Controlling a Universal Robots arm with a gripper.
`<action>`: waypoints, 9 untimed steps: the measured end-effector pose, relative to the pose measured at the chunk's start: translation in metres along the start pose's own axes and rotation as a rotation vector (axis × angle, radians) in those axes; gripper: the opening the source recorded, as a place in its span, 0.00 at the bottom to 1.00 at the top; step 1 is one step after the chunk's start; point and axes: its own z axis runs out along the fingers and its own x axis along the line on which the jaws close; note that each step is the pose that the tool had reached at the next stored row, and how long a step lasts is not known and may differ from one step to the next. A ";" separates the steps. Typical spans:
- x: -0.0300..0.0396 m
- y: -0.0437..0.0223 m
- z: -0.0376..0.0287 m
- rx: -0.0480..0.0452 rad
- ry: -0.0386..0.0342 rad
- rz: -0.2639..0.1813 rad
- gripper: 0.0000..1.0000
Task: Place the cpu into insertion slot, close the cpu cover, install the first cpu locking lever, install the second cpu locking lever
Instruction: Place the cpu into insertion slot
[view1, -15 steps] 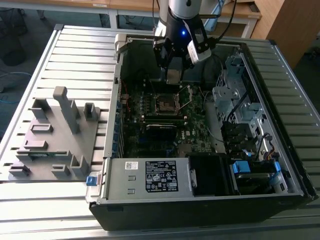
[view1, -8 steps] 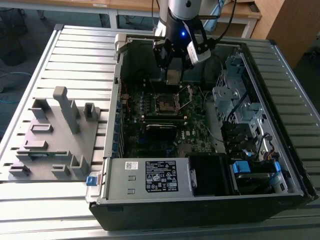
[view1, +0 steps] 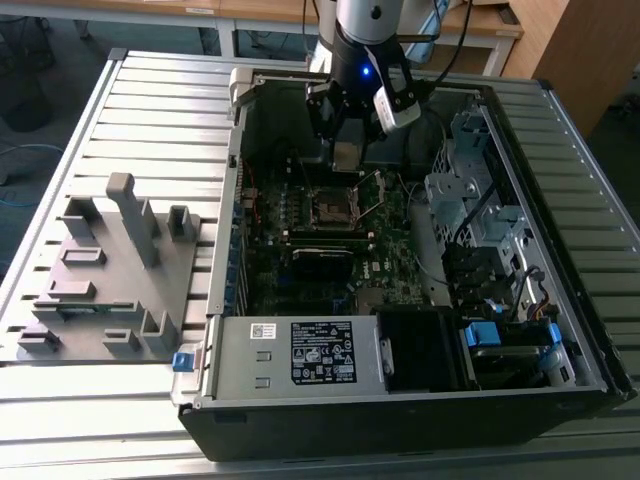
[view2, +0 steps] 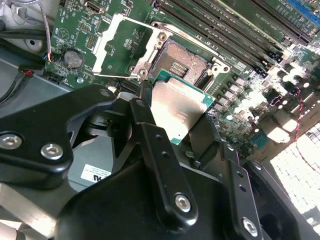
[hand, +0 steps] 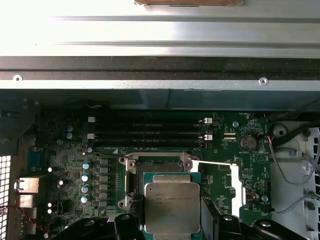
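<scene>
Currently gripping the cpu (view2: 177, 107) between the jaws by opposite edges, holding it silver side up above the insertion slot (view2: 182, 62). Noting faint print on its top, illegible. Reaching down into the computer case (view1: 400, 430); seeing the cpu cover (view2: 105, 42) lying open beside the slot.

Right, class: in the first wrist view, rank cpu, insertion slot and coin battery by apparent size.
1. cpu, looks largest, but it is nearer the camera.
2. insertion slot, partly hidden by the cpu.
3. coin battery, clearly smallest.
</scene>
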 end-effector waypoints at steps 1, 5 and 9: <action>0.0000 0.0000 0.0001 -0.0001 -0.0001 0.000 0.54; 0.0000 0.0000 0.0001 -0.0001 0.0000 0.000 0.54; 0.0000 -0.0002 0.0020 -0.0002 0.0000 0.000 0.54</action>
